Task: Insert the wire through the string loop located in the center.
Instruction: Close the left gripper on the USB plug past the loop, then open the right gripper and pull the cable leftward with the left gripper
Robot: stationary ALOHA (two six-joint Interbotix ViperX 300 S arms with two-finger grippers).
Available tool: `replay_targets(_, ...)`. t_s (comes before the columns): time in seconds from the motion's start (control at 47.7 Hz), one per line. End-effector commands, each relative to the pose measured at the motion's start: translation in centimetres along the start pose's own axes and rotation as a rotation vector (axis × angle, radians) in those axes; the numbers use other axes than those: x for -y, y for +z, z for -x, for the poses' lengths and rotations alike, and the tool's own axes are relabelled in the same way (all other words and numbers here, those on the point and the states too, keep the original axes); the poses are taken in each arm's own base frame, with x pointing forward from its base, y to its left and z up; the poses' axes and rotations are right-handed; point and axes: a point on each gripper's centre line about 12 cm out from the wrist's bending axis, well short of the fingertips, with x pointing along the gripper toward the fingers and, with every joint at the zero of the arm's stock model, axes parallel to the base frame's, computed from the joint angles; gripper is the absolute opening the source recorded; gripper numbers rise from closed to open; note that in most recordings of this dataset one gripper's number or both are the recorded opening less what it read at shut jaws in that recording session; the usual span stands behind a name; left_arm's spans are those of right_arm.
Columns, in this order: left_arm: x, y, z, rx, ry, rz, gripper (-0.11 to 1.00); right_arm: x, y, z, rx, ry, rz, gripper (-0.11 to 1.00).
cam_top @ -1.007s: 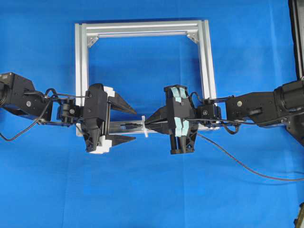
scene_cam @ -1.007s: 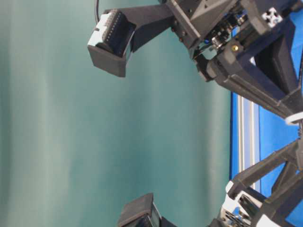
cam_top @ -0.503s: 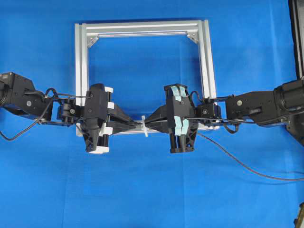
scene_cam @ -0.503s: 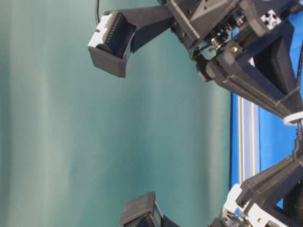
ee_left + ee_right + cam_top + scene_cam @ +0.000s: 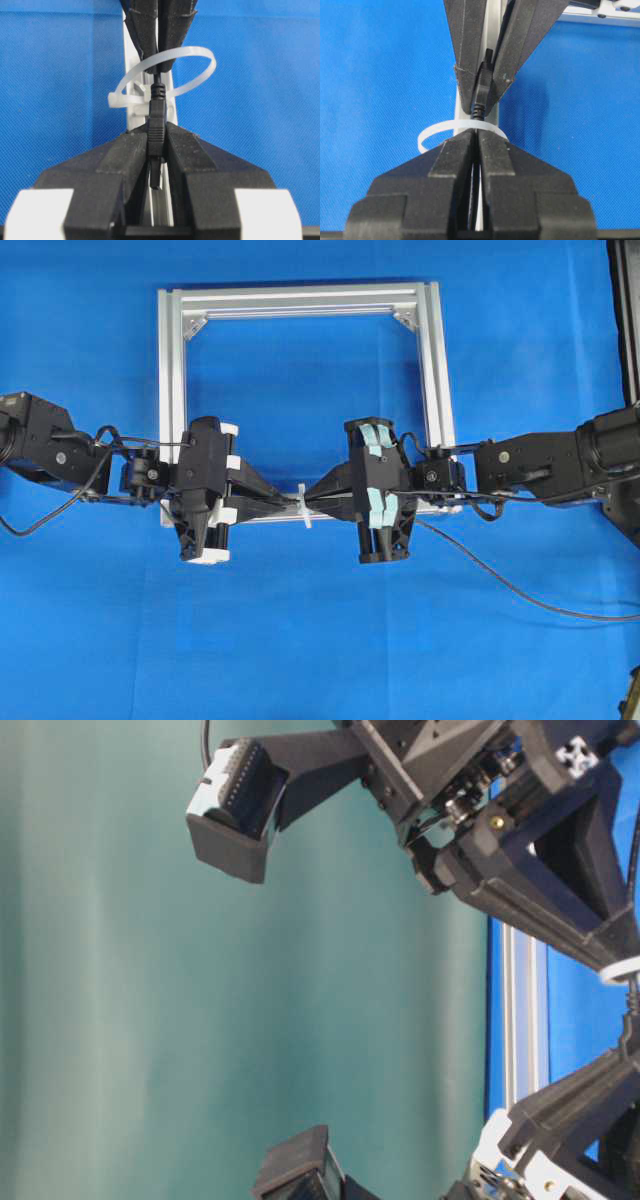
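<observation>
Two fingers (image 5: 187,155) pinch wire (image 5: 156,127) beside string loop (image 5: 197,55).

Two black arms (image 5: 60,445), wedge-fingered claws (teal tape strips (image 5: 376,468) on the right one)

Right end effector (image 5: 476,137) at bottom, black fingers (image 5: 455,160) pressed together. Thin black wire (image 5: 478,114) runs out from between them, up through white string loop (image 5: 432,132). Left end effector (image 5: 485,95) comes down from top, pinching wire's plug end. Silver frame bar (image 5: 492,30) behind, running up middle. Blue tabletop (image 5: 380,75) both sides.
</observation>
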Motion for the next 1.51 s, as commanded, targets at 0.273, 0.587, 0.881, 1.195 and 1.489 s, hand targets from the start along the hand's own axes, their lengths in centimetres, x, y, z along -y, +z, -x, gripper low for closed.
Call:
replay_targets(0.273,-0.2,1.2,0.0,0.034,0.005,0.004,0.06,-0.2,0.9,0.2,0.026,0.006,-0.005,0.72)
replay_targets(0.587,-0.3,1.3,0.9,0.036,0.005,0.001,0.06,-0.2,0.8,0.3,0.007,0.004,-0.006,0.81)
replay_targets(0.881,-0.7,-0.3,3.7,-0.004,0.013,-0.003,0.06,-0.2,0.7,0.3,0.004,0.004,-0.007,0.81)
replay_targets(1.195,-1.1,-2.5,8.3,-0.031,0.018,0.008,0.06,-0.2,0.8,0.3,0.006,0.005,-0.005,0.81)
replay_targets(1.489,-1.3,-4.3,12.1,-0.086,0.017,0.011,0.06,-0.2,0.8,0.3,0.006,0.004,-0.006,0.81)
